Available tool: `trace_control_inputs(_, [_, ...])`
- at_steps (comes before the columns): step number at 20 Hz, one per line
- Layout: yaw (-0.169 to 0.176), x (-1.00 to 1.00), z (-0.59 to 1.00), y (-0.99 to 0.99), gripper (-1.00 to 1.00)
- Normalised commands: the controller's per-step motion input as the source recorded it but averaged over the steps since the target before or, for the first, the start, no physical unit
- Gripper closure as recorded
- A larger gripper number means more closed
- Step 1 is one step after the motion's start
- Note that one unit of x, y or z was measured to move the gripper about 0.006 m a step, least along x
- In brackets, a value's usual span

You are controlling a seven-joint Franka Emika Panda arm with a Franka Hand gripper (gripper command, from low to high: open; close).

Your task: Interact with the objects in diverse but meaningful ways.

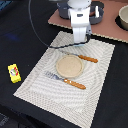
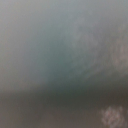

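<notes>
Leaving aside whatever the gripper may hold, yellow packet with red mark (image 1: 14,73) is the only toy I can spot, sitting on the dark table off the placemat's (image 1: 45,95) edge, on the exterior view's left. The gripper (image 1: 80,37) is low at the mat's far edge, near the knife (image 1: 82,57) and well apart from the packet. Can't tell whether its fingers are apart or closed, and the wrist view is pure blur. I'd lift clear first, then cross over the round wooden plate (image 1: 69,66) and fork (image 1: 67,80) before lowering

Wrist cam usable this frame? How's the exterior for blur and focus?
Wrist view: fully defocused grey-green smear, nothing identifiable. Exterior view: soft, low-res, evenly lit; round wooden plate, orange-handled fork and yellow packet with red mark readable; white arm's gripper visible.
</notes>
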Motion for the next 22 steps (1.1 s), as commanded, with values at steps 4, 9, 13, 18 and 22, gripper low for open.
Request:
trace_control_inputs(4, [0.0,0.23,0.38,0.44,-1.0])
trace_control_inputs(9, [-0.005,0.24,0.87,0.43,-1.0])
trace_control_inputs(13, [0.0,0.02,1.0,0.07,-1.0])
trace_control_inputs(18, [0.0,-0.14,0.88,-0.15,-1.0])
trace_control_inputs(22, [-0.005,-0.22,0.67,-0.21,-1.0])
